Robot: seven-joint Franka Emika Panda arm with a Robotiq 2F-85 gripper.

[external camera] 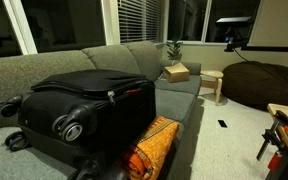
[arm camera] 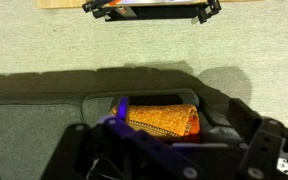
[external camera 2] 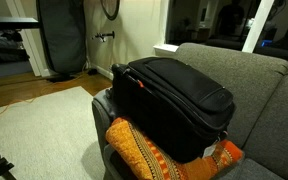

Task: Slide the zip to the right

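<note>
A black wheeled suitcase (external camera: 84, 110) lies flat on a grey couch and shows in both exterior views (external camera 2: 179, 95). A zip line runs round its lid, with a small pull (external camera: 111, 97) and red tags (external camera 2: 139, 82) near the front edge. An orange patterned blanket lies partly under the suitcase's front. My gripper (arm camera: 179, 152) shows only in the wrist view, as dark links along the bottom edge, spread wide apart with nothing between them. It hangs above the blanket (arm camera: 164, 120), apart from the suitcase's zip. The arm is out of sight in both exterior views.
The grey couch (external camera 2: 254, 75) has a cardboard box (external camera: 176, 72) at its far end. A small wooden stool (external camera: 214, 85) and a dark beanbag (external camera: 264, 85) stand beyond. Pale carpet (arm camera: 104, 45) covers the floor, and stands sit near the edge (external camera: 280, 140).
</note>
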